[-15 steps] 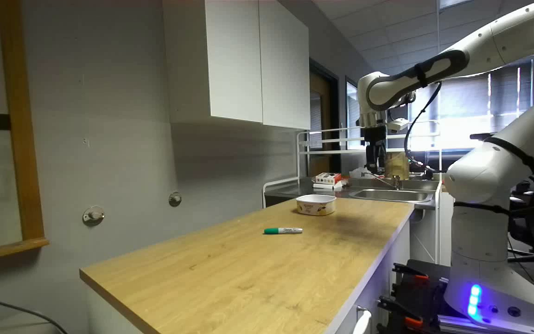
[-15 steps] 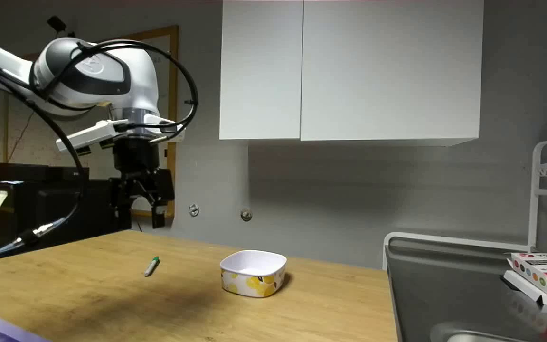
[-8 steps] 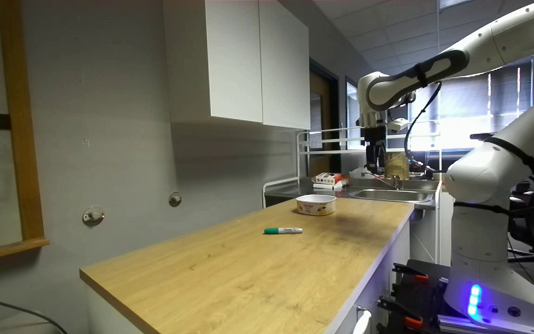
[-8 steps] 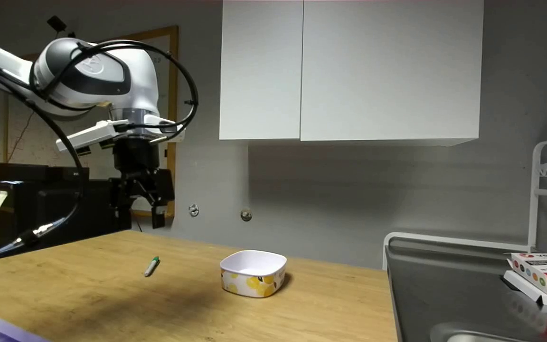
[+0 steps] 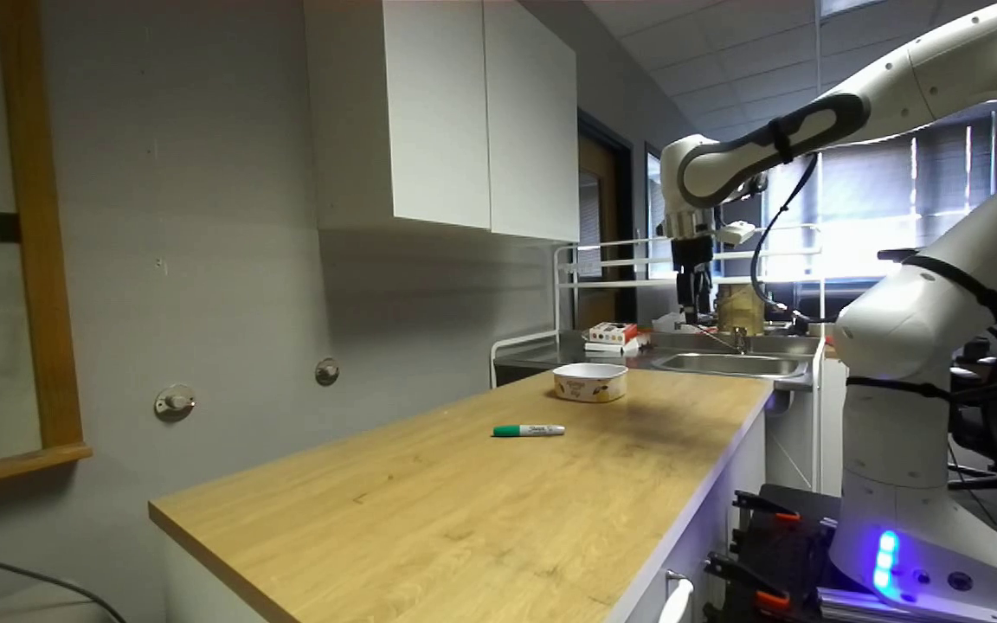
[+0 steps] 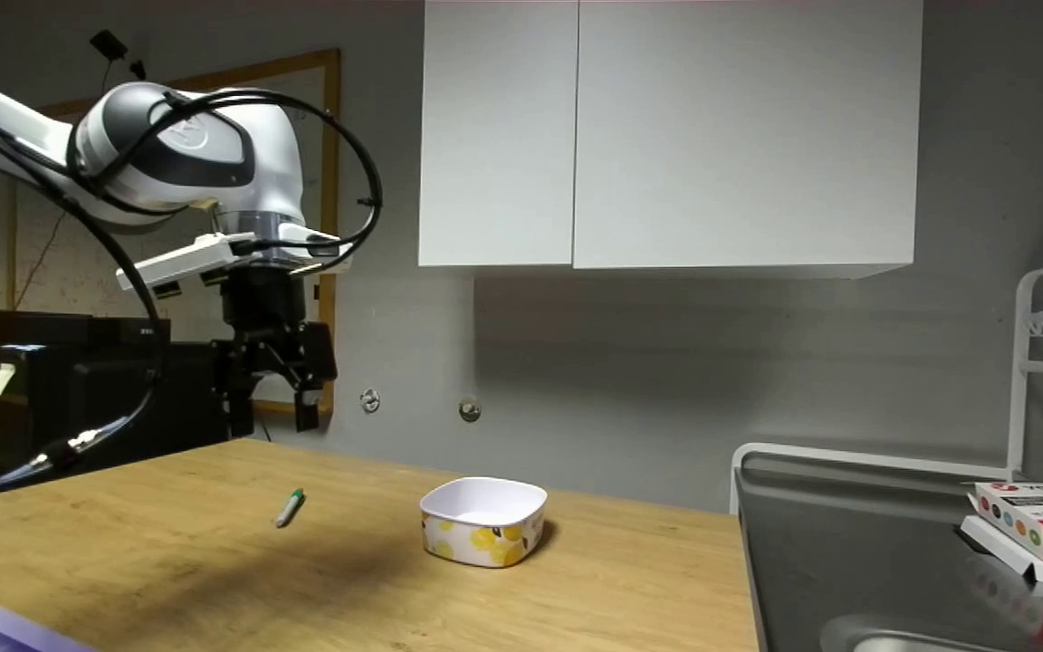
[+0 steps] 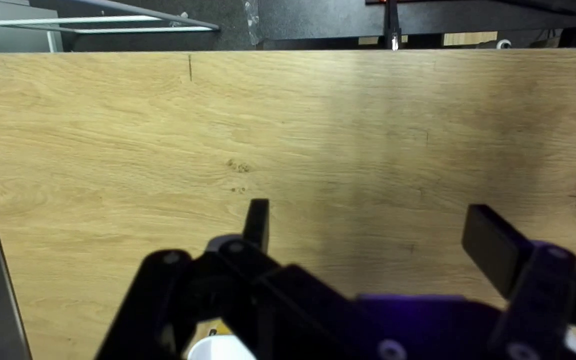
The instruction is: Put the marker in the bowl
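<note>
The marker [image 5: 529, 430], with a green cap and a pale body, lies flat on the wooden counter in both exterior views [image 6: 289, 508]. The bowl [image 5: 589, 382] stands upright near it, white inside with yellow fruit print outside [image 6: 483, 522]. The bowl's white edge shows at the bottom of the wrist view [image 7: 220, 347], partly hidden by the gripper. My gripper [image 6: 273, 426] hangs pointing down, well above the counter and apart from both things. In the wrist view its fingers are spread wide with only counter between them [image 7: 368, 210]. A small pale bit at the lower right there is unclear.
The wooden counter [image 5: 429, 510] meets a dark metal sink top [image 6: 847, 552] with red and white boxes [image 6: 1042, 525]. A white cabinet [image 6: 739, 136] hangs on the wall above. A white rack [image 6: 1019, 362] stands at the sink. A cable loops beside the arm.
The arm and gripper have shifted slightly in the last half second, a little left or right depending on the exterior view. The gripper stays open. The marker and bowl have not moved.
</note>
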